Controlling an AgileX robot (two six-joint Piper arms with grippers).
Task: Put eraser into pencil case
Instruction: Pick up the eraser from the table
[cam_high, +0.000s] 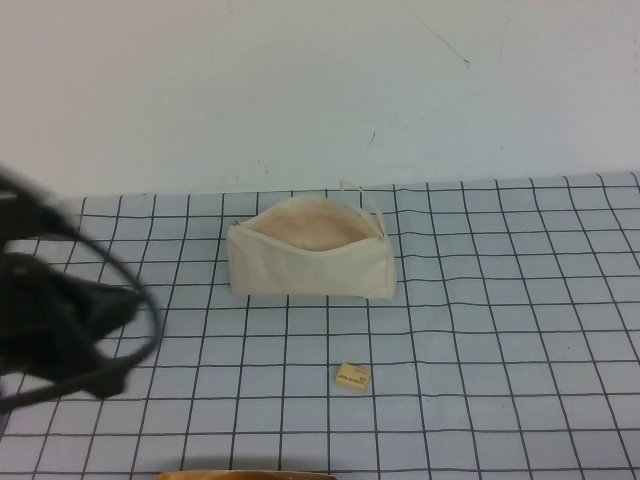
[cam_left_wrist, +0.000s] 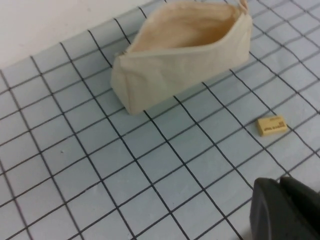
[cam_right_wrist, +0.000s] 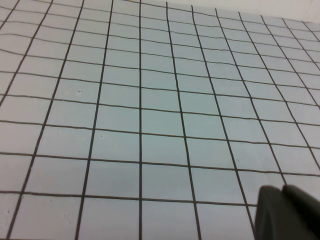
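A cream pencil case (cam_high: 312, 262) sits mouth-open on the grid-lined worktop (cam_high: 500, 330), its pinkish lining showing. The tan eraser (cam_high: 353, 377) lies flat a little nearer the robot than the case, apart from it. The left gripper (cam_left_wrist: 285, 210) hovers off the case's left side; its fingers cannot be made out. The right gripper (cam_right_wrist: 287, 212) shows only in its wrist view, above bare grid; its fingers are shut.

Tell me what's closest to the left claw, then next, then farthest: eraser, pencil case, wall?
From the left claw, at the left:
1. Eraser, just ahead.
2. Pencil case, beyond the eraser.
3. Wall, behind the case.
Right claw hangs over the grid cloth.
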